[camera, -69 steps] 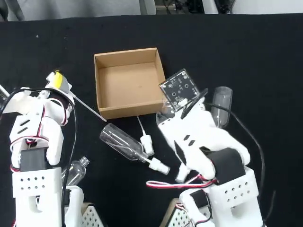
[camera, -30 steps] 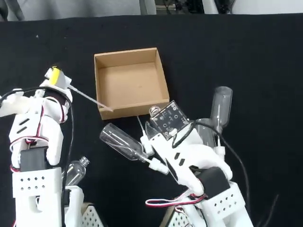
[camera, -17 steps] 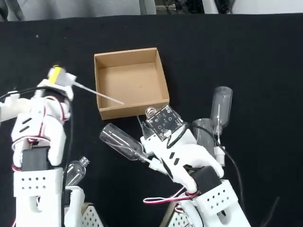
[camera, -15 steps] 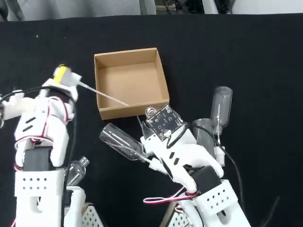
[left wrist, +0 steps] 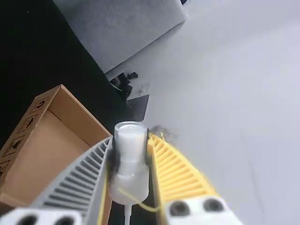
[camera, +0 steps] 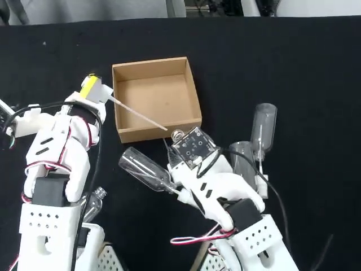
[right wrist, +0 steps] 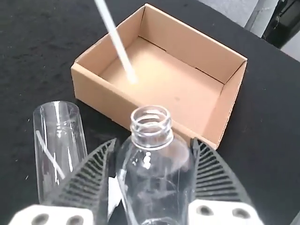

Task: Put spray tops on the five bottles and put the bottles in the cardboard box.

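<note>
My left gripper (camera: 90,87) is shut on a white spray top (left wrist: 129,159), held between its grey and yellow fingers. The top's long dip tube (camera: 138,116) slants across the cardboard box (camera: 155,96) and ends near its front wall. My right gripper (right wrist: 152,140) is shut on a clear open-necked bottle (right wrist: 151,123), held upright just in front of the box (right wrist: 173,79). In the high view that bottle's mouth (camera: 177,134) sits close to the tube's tip. In the right wrist view the dip tube (right wrist: 115,40) hangs over the box, left of the neck.
A capped clear bottle (camera: 144,168) lies left of the right arm, also seen beside the held one (right wrist: 58,140). Two more bottles (camera: 262,127) (camera: 242,158) lie to the right. Another bottle (camera: 93,203) lies by the left arm's base.
The left arm has swung right with the spray top, bringing the tube's tip across the box toward the bottle's mouth. The right arm brought its bottle down-left earlier and now holds nearly still.
</note>
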### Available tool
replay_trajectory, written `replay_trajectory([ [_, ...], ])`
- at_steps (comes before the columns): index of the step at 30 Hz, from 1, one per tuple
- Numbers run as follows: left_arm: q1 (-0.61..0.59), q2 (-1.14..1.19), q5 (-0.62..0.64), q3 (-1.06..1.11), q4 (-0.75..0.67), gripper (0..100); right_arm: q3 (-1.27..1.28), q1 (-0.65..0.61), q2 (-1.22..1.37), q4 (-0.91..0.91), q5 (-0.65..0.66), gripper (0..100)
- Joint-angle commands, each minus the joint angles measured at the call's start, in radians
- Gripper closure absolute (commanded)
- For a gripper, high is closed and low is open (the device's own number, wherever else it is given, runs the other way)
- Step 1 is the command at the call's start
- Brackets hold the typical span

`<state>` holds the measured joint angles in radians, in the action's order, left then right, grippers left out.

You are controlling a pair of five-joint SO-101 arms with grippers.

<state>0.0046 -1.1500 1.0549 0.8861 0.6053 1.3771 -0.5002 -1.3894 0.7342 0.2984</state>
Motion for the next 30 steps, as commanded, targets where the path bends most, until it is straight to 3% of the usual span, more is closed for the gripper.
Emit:
replay_trajectory([
  [1,0.016,-0.023,0.009,-0.071,-0.026,97,-0.005,-0.026,-0.025,-0.032,0.011,85.4],
  [7,0.102,-0.023,0.003,-0.061,-0.026,97,-0.005,-0.028,-0.025,-0.032,0.011,85.4],
  [30,0.099,-0.023,-0.054,-0.013,-0.061,97,-0.007,-0.028,-0.025,-0.031,0.011,85.4],
])
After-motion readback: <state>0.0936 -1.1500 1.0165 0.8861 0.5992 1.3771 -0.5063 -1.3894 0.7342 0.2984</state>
